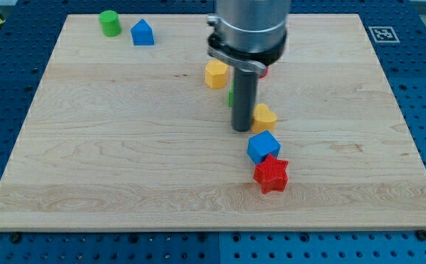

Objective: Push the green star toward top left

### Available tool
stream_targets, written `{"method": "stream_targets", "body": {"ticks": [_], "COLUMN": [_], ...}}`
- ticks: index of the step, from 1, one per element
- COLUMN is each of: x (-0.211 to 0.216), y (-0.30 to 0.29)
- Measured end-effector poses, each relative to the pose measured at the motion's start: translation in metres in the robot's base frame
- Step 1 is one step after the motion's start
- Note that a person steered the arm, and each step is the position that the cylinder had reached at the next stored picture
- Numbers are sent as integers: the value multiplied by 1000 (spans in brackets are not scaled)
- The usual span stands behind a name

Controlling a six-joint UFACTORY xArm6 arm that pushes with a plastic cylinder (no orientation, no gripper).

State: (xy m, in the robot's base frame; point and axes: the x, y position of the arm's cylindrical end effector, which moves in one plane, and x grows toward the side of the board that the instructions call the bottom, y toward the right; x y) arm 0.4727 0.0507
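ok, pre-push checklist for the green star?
1. Green star located: cannot tell, only a green sliver shows behind the rod.
2. My tip on the board: ok, left of the yellow heart.
3. Tip on star's lower-right side: cannot tell.
4. Yellow block up-left of the sliver, likely in the path: not ok.
5. Top-left corner: green cylinder and blue block sit there, not ok.

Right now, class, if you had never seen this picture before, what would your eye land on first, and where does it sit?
First, the big grey arm dropping from the view's top centre, my tip touching the wooden board beside a yellow heart. Next, the blue cube and red star just below. The green star is almost hidden behind the rod.
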Motion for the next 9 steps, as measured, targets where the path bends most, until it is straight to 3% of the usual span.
{"method": "stream_targets", "body": {"ticks": [2, 3, 5, 7, 9], "x": [0, -10, -54, -55, -57], "y": [77, 85, 25, -51, -85]}}
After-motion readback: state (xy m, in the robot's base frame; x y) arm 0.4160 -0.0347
